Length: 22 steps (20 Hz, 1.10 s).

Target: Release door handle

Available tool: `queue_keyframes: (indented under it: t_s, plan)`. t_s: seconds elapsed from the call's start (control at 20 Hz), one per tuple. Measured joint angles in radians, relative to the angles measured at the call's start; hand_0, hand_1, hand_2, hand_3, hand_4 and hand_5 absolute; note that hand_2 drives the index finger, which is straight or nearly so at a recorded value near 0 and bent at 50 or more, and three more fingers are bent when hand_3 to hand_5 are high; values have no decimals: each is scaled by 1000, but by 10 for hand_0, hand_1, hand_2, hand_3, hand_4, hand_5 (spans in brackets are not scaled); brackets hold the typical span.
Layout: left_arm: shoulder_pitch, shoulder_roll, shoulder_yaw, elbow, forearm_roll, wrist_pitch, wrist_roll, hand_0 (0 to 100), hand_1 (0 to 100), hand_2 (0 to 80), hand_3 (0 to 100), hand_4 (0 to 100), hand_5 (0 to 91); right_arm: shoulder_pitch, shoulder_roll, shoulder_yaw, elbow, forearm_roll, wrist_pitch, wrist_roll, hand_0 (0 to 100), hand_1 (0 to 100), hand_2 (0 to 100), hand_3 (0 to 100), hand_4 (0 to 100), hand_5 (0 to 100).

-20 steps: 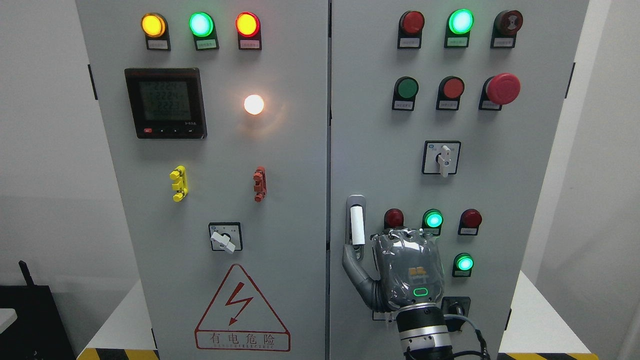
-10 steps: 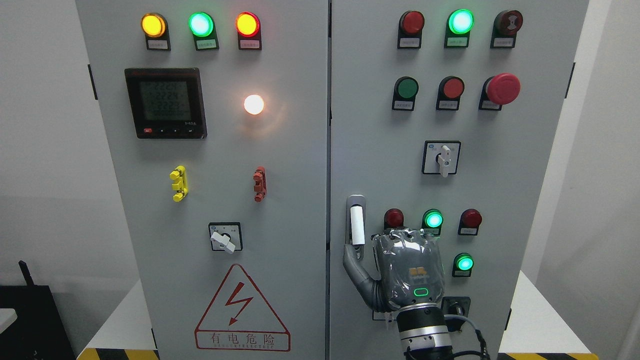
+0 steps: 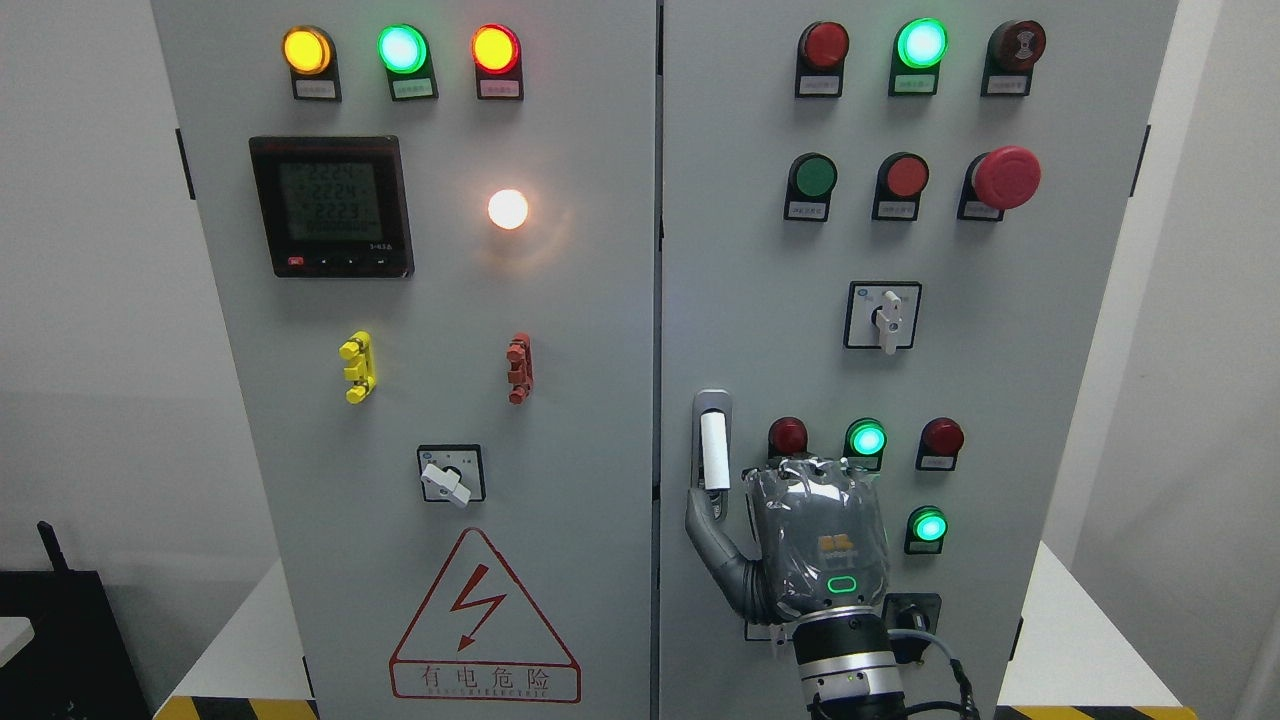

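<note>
Nothing has moved since the earlier frames: the right robot hand [image 3: 815, 545] sits low on the right cabinet door, back toward the camera, its thumb hooked under the door handle [image 3: 713, 450]; whether its other fingers are curled I cannot tell. That upright handle looks rigid, smooth and probably slick, best gripped mid-bar. On the left door, the warning triangle [image 3: 484, 620] reads 有电危险.

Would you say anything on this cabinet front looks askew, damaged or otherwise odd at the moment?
Little stands out. The selector switch on the left door sits tilted, unlike the upright rotary switch on the right door. The right hand has its thumb at the bottom of the white door handle.
</note>
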Motion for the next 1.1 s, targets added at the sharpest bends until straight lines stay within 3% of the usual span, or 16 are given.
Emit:
queue_keyframes:
  t_s: [1.1]
  plan:
    - [0,0,0,0,0,0,0,120,389,0,0,0,0,0,0,1,0,0,7,-2,484,0,970,1000,892,971]
